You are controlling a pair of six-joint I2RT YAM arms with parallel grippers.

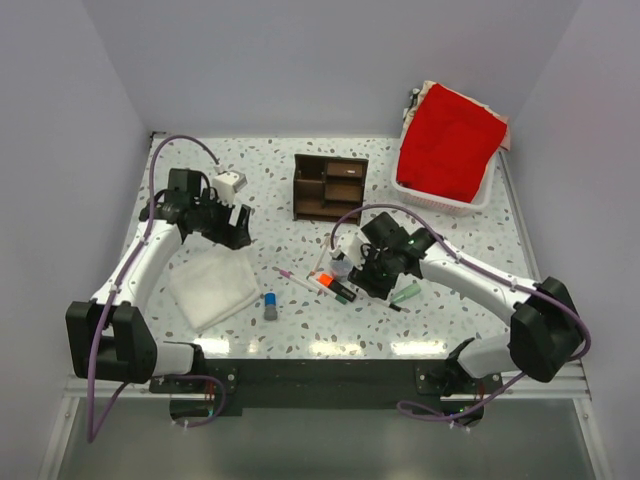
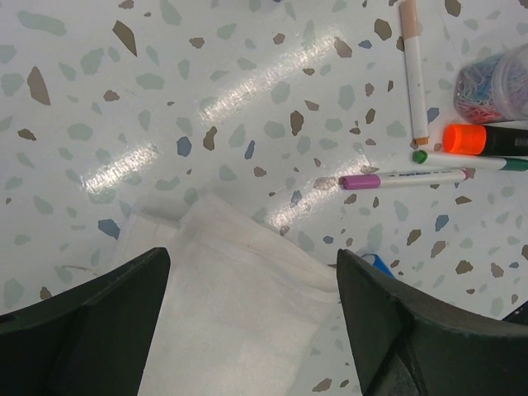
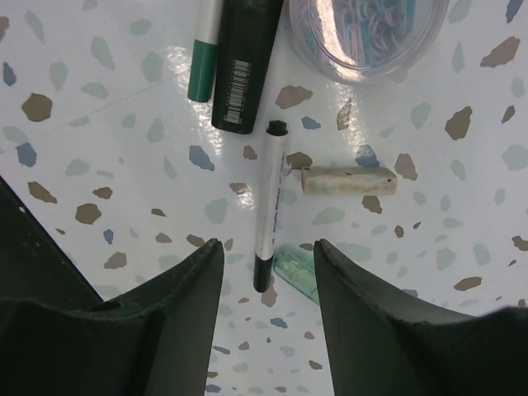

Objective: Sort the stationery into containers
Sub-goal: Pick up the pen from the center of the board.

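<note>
Hovering over the left side of the speckled terrazzo table [image 1: 270, 165], the left gripper [image 2: 252, 272] is spread wide and empty. Its dark fingers [image 2: 91, 322] span a corner of the white folded cloth [image 2: 239, 322]; whether they touch it cannot be told. Bare tabletop lies ahead.

The blue-capped grey stick [image 1: 270, 306] lies just right of the cloth.

Cluster: purple-capped thin white pen [image 2: 404, 178], peach-capped pen [image 2: 412, 70], orange-and-black highlighter [image 2: 487, 139], green-capped pen [image 3: 202, 58], clear round pot of coloured clips [image 3: 367, 33].

The right gripper [image 3: 266, 252] is partly open and holds nothing. Its jaws stand either side of the lower end of a thin white black-tipped pen [image 3: 268, 198], with a gap on each side. The mint-green cap-like piece [image 3: 297, 274] lies just beside that tip, and a pale stubby cylinder [image 3: 348, 181] lies to the right.

The dark brown wooden compartment organizer [image 1: 330, 187] stands well apart at the rear, with open tabletop between. The white basket with red cloth [image 1: 450, 150] sits in the far-right corner.
</note>
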